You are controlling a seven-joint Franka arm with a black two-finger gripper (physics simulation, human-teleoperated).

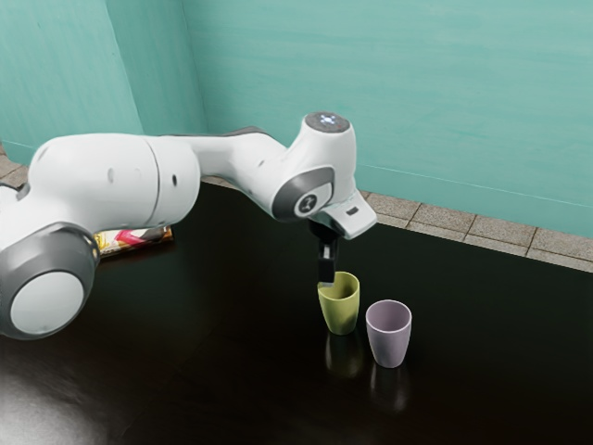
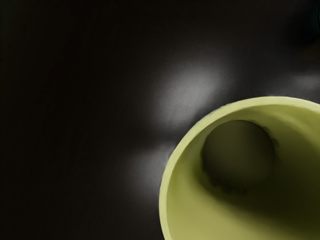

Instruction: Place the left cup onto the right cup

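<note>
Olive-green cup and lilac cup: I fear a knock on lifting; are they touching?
Apart. The exterior view shows a sliver of dark table between the olive-green cup and the lilac cup.

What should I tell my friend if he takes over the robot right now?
Gripper: at the rim of the yellow-green cup; I cannot tell whether it grips.
Things: the yellow-green cup stands upright on the dark table. The lilac cup stands upright close beside it, toward the exterior view's right.
Done: nothing is stacked yet.
Left: probably secure the yellow-green cup, lift it and set it onto the lilac cup.
</note>
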